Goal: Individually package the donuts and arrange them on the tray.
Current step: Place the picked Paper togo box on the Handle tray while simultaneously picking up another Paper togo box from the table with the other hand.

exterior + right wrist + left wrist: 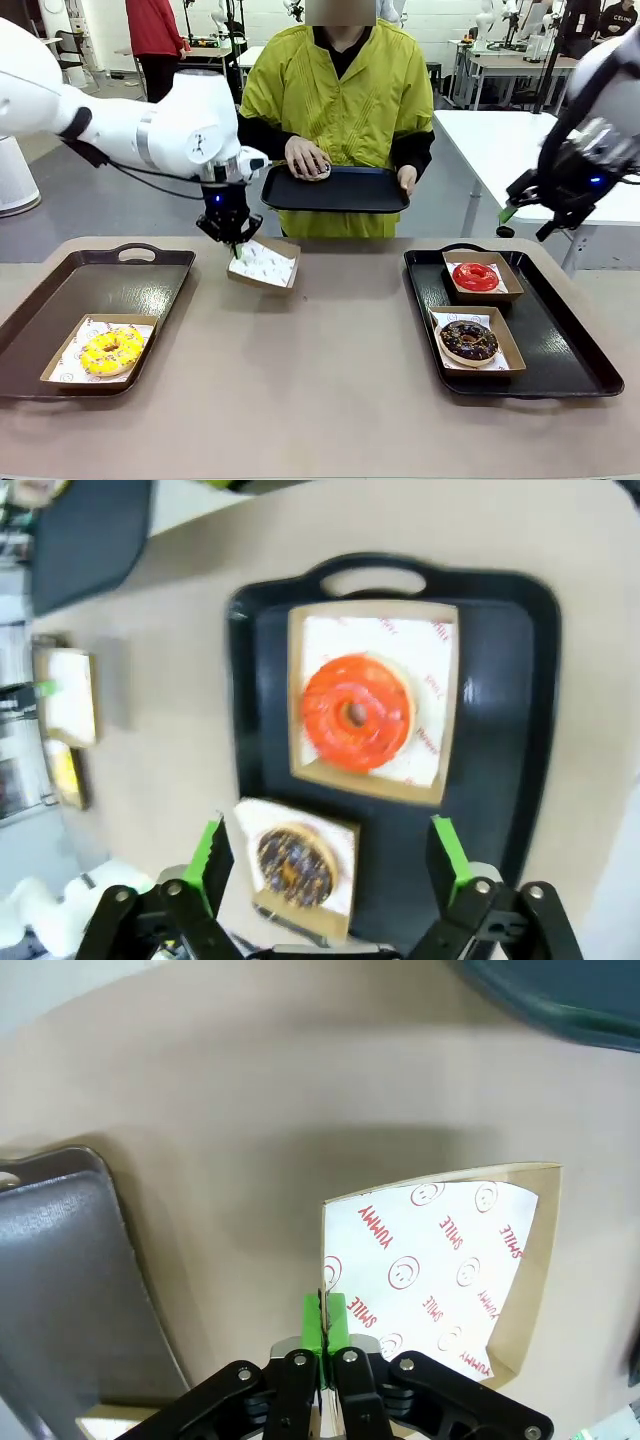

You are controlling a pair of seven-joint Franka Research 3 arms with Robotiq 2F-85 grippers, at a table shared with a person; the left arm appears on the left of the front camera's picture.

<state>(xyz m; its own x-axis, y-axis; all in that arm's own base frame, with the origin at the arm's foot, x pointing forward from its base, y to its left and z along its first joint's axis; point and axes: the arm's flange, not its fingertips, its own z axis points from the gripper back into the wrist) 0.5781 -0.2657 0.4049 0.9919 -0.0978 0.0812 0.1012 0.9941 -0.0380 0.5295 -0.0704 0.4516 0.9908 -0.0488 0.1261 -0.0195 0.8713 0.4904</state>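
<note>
My left gripper [236, 246] is shut on the near edge of an empty paper-lined cardboard box [264, 264], which hangs tilted above the table between the trays. In the left wrist view, the green fingertips [323, 1318] pinch that box's [440, 1260] rim. A yellow donut [111, 351] lies in its box on the left tray [60, 290]. The red donut [475, 277] and the chocolate donut [468, 340] sit boxed on the right tray [560, 340]. My right gripper [522, 210] hangs open high above that tray, over the red donut [357, 712] and the chocolate donut [295, 865].
Across the table a person holds a black tray [350, 192] with one hand. The other hand [305, 158] covers a light-coloured round item on it. The tabletop between my two trays is bare.
</note>
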